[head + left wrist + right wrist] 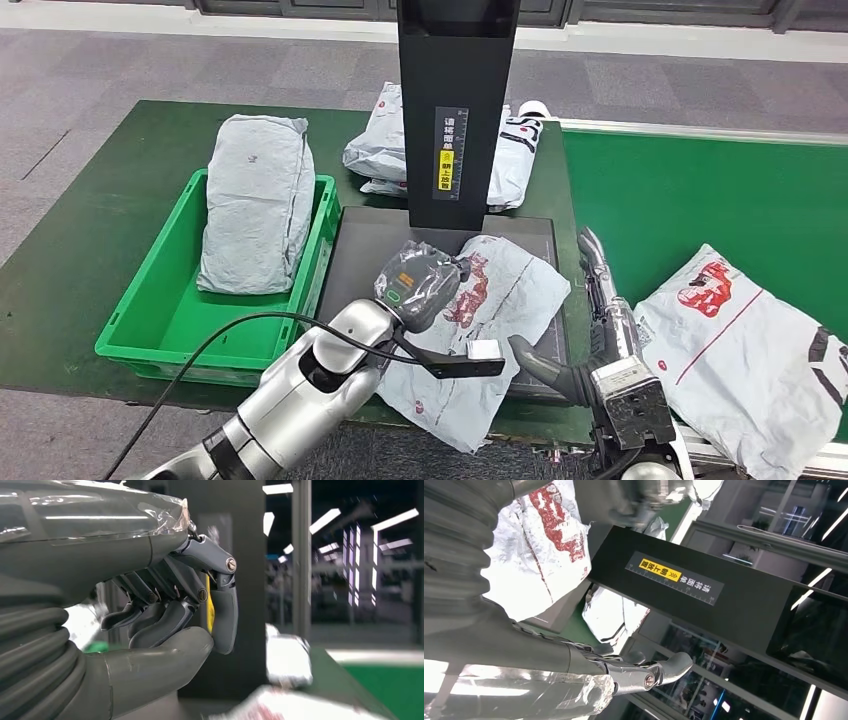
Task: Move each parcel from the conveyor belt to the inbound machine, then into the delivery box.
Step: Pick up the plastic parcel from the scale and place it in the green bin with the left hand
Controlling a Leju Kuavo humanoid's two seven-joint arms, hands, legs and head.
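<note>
A white parcel (pixel 490 330) lies on the black inbound machine (pixel 360 240), its near edge overhanging the table and partly covered by the left hand (pixel 420 285), whose fingers (pixel 165 620) curl in on nothing. The right hand (pixel 600 300) stands beside it, fingers straight and empty (tips blurred). A grey parcel (pixel 255 200) leans in the green box (pixel 150 320); another parcel (pixel 745 350) on the belt (pixel 680 190) is cut off.

Both arms clad in polished silver shells; a black cable loops beside the left forearm; left robot hand (pixel 418 285) grey, wrapped in clear film, bearing a green oval marking; right robot hand (pixel 597 300) with slim silver fingers, thick grey thumb, ribbed grey wrist cover; round screws at the finger pivots.
</note>
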